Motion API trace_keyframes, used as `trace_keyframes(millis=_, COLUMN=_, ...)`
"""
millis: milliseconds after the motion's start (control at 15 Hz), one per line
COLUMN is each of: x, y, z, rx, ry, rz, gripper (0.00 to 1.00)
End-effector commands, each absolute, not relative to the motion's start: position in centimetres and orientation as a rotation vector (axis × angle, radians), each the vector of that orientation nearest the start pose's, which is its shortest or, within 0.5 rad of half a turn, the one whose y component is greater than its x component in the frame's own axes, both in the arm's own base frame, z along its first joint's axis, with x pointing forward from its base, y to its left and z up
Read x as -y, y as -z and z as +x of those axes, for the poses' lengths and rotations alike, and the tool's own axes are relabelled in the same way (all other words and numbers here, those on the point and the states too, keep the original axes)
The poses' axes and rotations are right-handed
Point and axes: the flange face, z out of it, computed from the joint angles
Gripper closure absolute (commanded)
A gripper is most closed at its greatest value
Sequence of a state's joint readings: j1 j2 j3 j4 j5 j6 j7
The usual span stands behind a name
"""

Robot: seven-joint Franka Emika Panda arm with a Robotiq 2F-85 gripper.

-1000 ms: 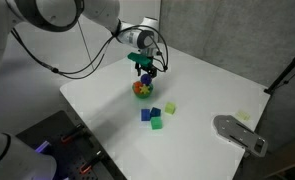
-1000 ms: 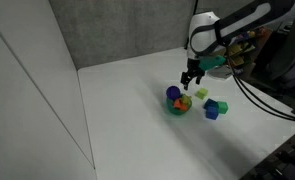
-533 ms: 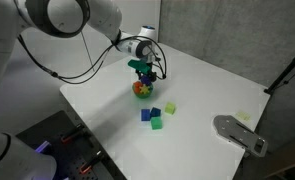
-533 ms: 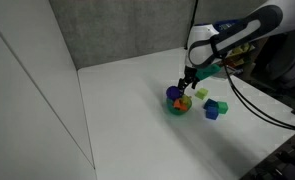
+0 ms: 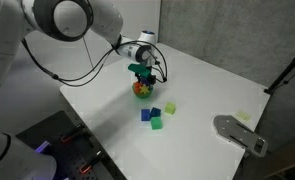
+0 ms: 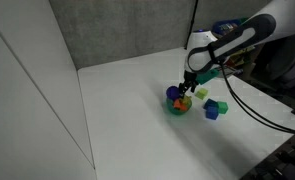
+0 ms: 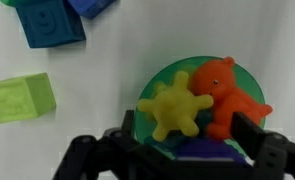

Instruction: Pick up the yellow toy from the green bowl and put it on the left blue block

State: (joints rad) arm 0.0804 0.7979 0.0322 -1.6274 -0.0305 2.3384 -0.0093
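Yellow toy (image 7: 175, 108) is lying inside the green bowl (image 7: 155, 84) in the wrist view, touching a red-orange toy (image 7: 223, 95) and partly covering a dark blue toy (image 7: 201, 149) at the lower edge. One of each toy and one bowl are showing. The gripper (image 7: 182, 140) is entering from the bottom, its jaws spread to either side of the bowl's contents and pinching nothing. Two blue blocks (image 7: 49, 25) (image 7: 93, 6) are sitting just beside each other on the white surface (image 7: 257, 30) at the top corner, and which one is the left block cannot be told. One light-green cube (image 7: 20, 97) is resting apart from them, near the bowl.

In an exterior view, the gripper (image 5: 142, 73) is standing lower over the green bowl (image 5: 141, 89) than half a second earlier, now close above the toys. Four cubes are lying unmoved near the bowl: two blue blocks (image 5: 145, 116) (image 5: 154, 109), one green cube (image 5: 157, 124) and one light-green cube (image 5: 171, 106). The yellow toy is visible in the bowl here.

In an exterior view, the gripper (image 6: 190, 86) is likewise showing lower than before, just above the green bowl (image 6: 177, 105), where the dark blue toy (image 6: 173, 94) and the red-orange toy (image 6: 183, 102) are resting. The light-green cube (image 6: 201, 94) and green cube (image 6: 222, 106) are keeping their places.
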Motion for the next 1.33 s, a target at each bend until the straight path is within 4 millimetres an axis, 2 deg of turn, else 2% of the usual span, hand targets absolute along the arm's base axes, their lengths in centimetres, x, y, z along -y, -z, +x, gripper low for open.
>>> trace_keyframes(millis=0, x=-7.4, y=-14.3, z=67.3, rx=0.260, ry=-0.132, rz=-3.125, gripper=0.33)
trace_keyframes(millis=333, x=-7.5, y=-14.1, z=67.2, rx=0.274, ry=-0.134, rz=-3.127, gripper=0.75)
trace_keyframes(millis=533, x=-7.7, y=-14.3, z=67.2, rx=0.283, ry=-0.131, rz=-3.126, gripper=0.94)
trace_keyframes(millis=667, x=-8.0, y=-14.7, z=67.2, rx=0.290, ry=-0.126, rz=-3.123, gripper=0.98)
trace_keyframes(millis=733, x=-8.2, y=-14.8, z=67.1, rx=0.295, ry=-0.127, rz=-3.120, gripper=0.95)
trace_keyframes(millis=933, x=-8.7, y=-15.6, z=67.0, rx=0.305, ry=-0.122, rz=-3.116, gripper=0.96)
trace_keyframes(millis=1267, x=-9.6, y=-18.4, z=67.0, rx=0.316, ry=-0.080, rz=-3.127, gripper=0.96)
